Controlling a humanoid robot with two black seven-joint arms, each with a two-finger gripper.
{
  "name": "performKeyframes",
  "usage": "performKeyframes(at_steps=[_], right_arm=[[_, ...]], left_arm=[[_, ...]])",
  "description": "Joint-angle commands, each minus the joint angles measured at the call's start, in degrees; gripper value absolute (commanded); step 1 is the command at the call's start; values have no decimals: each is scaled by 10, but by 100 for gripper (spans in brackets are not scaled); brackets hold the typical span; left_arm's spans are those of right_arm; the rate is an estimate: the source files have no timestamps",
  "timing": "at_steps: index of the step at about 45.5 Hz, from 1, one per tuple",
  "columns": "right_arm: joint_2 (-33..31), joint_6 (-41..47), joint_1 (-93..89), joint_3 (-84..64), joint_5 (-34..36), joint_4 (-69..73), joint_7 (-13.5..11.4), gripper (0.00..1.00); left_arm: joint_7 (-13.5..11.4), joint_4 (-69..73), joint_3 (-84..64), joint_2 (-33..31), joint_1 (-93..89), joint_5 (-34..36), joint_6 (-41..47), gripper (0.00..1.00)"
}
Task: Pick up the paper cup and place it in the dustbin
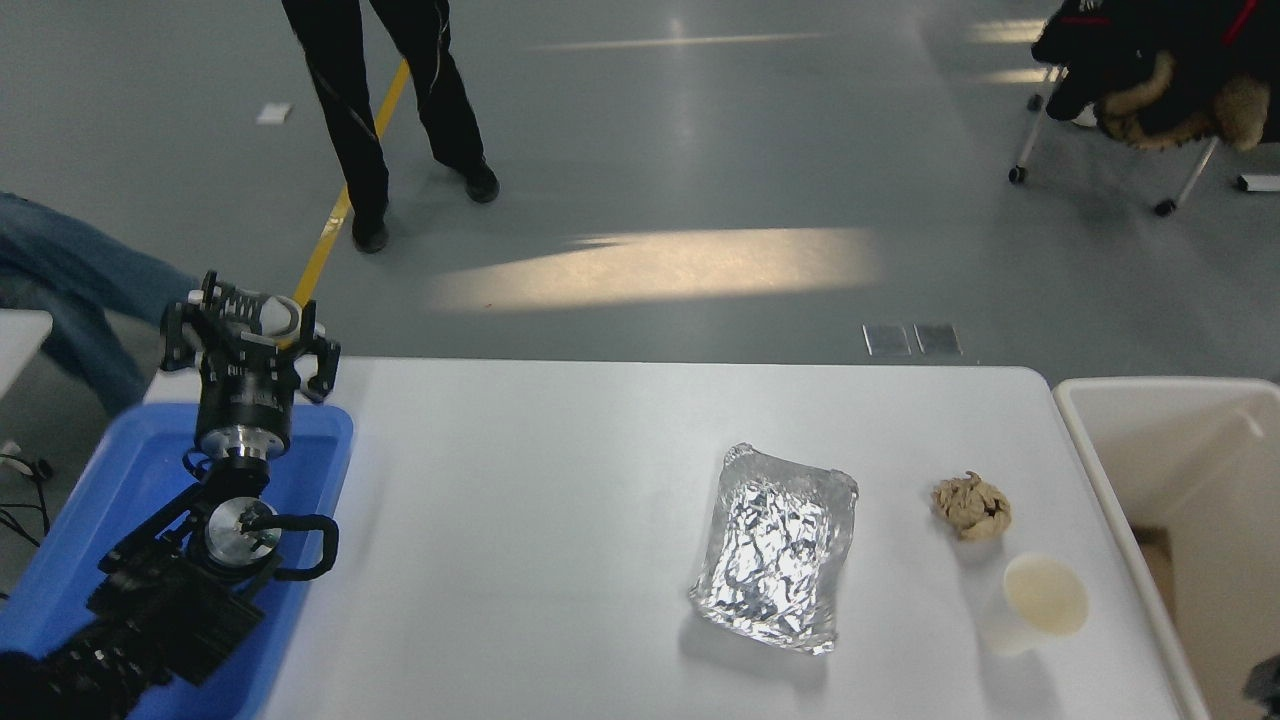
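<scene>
The paper cup (1040, 602) stands upright, small and white with a cream inside, near the table's front right. The dustbin (1090, 420), a large cream-white bin with a thick rim, stands just off the table's right edge, a short way right of the cup. My left gripper (245, 325) is open and empty, parked over the blue tray at the far left, well away from the cup. My right gripper does not show; only a small dark blurred shape (1263, 686) sits at the bottom right corner over the bin.
A crumpled tan paper ball (971, 506) lies just behind the cup. A crinkled foil tray (778, 546) lies to the cup's left. A blue plastic tray (310, 470) is at the left edge. A person's legs (350, 110) are on the floor beyond the table.
</scene>
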Motion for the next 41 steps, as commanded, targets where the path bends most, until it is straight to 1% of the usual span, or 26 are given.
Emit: performKeyframes(at_steps=[1, 8, 15, 18, 27, 35, 38, 41], right_arm=[[104, 187, 594, -1, 35, 79, 0, 100], [111, 211, 636, 15, 43, 80, 1, 100], [118, 292, 703, 28, 58, 81, 1, 100], [122, 292, 748, 35, 68, 82, 1, 100], [134, 292, 748, 51, 69, 87, 1, 100], [133, 292, 748, 51, 72, 93, 0, 100], [129, 292, 748, 43, 73, 93, 0, 98], [127, 292, 748, 32, 73, 88, -1, 92]], left_arm=[[0, 1, 0, 0, 1, -1, 0, 99], [-1, 1, 0, 0, 1, -1, 0, 99], [-1, 1, 0, 0, 1, -1, 0, 99], [-1, 1, 0, 0, 1, -1, 0, 99], [-1, 1, 0, 0, 1, -1, 0, 99], [-1, 1, -1, 0, 1, -2, 1, 99], [-1, 0, -1, 0, 1, -2, 1, 99], [-1, 1, -1, 0, 1, -2, 1, 99]])
